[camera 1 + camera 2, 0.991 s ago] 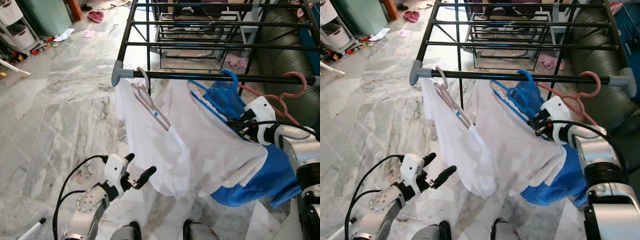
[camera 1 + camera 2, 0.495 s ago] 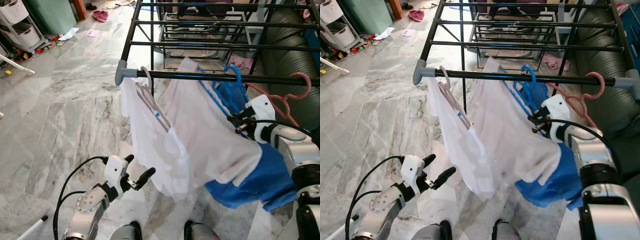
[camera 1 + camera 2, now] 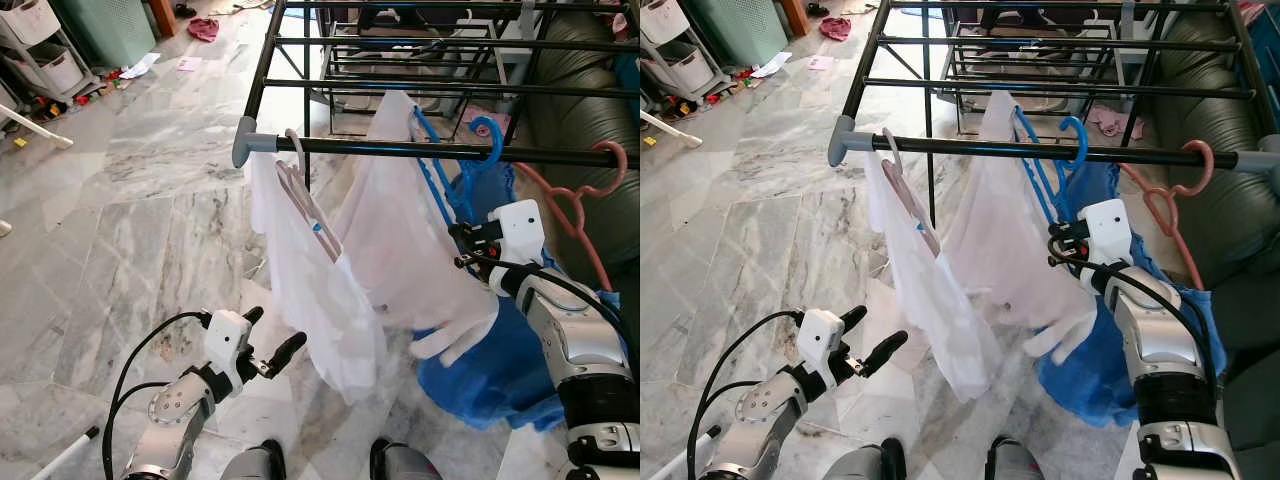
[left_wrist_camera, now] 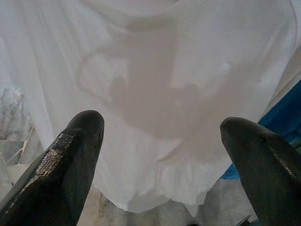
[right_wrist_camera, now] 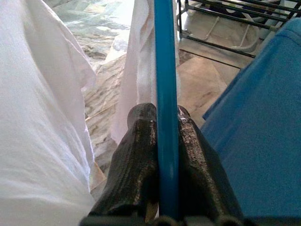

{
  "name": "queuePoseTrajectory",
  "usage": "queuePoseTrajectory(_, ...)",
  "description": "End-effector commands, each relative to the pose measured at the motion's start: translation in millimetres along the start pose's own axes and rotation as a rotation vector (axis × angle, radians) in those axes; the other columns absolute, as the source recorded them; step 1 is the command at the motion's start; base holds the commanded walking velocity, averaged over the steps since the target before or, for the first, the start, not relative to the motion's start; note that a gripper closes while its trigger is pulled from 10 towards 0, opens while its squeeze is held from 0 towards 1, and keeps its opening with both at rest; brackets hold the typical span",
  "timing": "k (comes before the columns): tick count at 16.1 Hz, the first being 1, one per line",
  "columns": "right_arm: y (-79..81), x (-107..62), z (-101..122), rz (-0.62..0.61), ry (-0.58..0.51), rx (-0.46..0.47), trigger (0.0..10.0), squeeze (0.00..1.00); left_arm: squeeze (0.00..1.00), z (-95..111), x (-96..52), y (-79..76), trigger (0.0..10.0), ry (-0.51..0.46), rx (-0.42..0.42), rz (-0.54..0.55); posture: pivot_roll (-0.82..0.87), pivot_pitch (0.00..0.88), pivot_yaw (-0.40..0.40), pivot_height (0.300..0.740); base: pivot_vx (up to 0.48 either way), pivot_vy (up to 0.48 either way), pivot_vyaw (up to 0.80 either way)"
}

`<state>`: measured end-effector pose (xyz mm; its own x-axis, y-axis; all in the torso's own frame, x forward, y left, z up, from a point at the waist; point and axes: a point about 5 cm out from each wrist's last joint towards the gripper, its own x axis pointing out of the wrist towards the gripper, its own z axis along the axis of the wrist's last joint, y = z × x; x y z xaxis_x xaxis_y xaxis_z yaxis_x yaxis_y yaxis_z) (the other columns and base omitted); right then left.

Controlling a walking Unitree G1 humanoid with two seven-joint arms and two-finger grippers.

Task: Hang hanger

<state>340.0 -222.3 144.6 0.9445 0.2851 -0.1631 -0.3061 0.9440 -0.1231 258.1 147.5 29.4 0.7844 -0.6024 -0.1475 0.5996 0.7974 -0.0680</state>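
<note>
A blue hanger carries a white shirt; its hook is up at the black front rail of the drying rack. Whether the hook rests on the rail I cannot tell. My right gripper is shut on the hanger's blue bar, just below the rail beside the shirt. My left gripper stays low over the floor, open, with the white cloth ahead of its fingers and nothing between them.
A pale hanger with a white garment hangs at the rail's left end. A pink hanger hangs at the right, over blue cloth. A dark sofa stands right; a storage cart and clutter lie far left.
My right gripper has turned the blue hanger and white shirt; the hook stayed at rail height. The left arm stayed put. The camera shifted slightly.
</note>
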Motion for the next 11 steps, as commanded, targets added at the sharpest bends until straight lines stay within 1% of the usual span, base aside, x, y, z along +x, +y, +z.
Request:
queuePoseTrajectory(1, -5.1, -2.4, 24, -0.013, -0.103, -0.015, 0.0, 0.0, 0.0, -6, -5.9, 1.1, 10.0, 0.026, 0.004, -0.002, -0.1, 0.18, 0.085, 0.74, 0.0, 0.0, 0.0)
queuePoseTrajectory(2, 8.2, -10.5, 12, -0.058, -0.121, 0.025, 0.0, 0.0, 0.0, -8, -4.7, 0.9, 10.0, 0.037, 0.005, -0.015, -0.13, 0.188, 0.11, 0.74, 0.0, 0.0, 0.0)
queuePoseTrajectory(3, 19.5, -19.9, 1, -0.11, -0.119, 0.081, 0.0, 0.0, 0.0, -10, -2.1, 0.4, 10.0, 0.052, 0.009, -0.033, -0.13, 0.188, 0.113, 0.74, 0.0, 0.0, 0.0)
queuePoseTrajectory(6, 27.0, -25.9, -3, -0.13, -0.06, 0.094, 0.0, 0.0, 0.0, -13, 1.3, 0.2, 10.0, 0.067, 0.012, -0.046, -0.14, 0.186, 0.118, 0.74, 0.0, 0.0, 0.0)
queuePoseTrajectory(7, 30.0, -27.0, -3, -0.129, -0.048, 0.088, 2.6, 0.0, 0.0, -14, 2.1, 0.8, 10.0, 0.07, 0.011, -0.045, -0.14, 0.187, 0.115, 0.74, 0.0, 0.0, 0.0)
queuePoseTrajectory(8, 31.1, -27.2, -4, -0.123, -0.039, 0.089, 3.9, 0.0, 0.0, -14, 2.6, 1.3, 10.0, 0.071, 0.008, -0.038, -0.14, 0.187, 0.114, 0.74, 0.0, 0.0, 0.0)
queuePoseTrajectory(10, 32.4, -28.2, -4, -0.131, -0.031, 0.098, 0.0, 0.0, 0.0, -15, 2.6, 1.9, 10.0, 0.071, 0.007, -0.037, -0.13, 0.187, 0.111, 0.74, 0.0, 0.0, 0.0)
queuePoseTrajectory(11, 33.1, -28.0, -3, -0.131, -0.03, 0.1, 0.0, 0.0, 0.0, -16, 2.5, 2.2, 10.0, 0.072, 0.006, -0.035, -0.13, 0.188, 0.109, 0.74, 0.0, 0.0, 0.0)
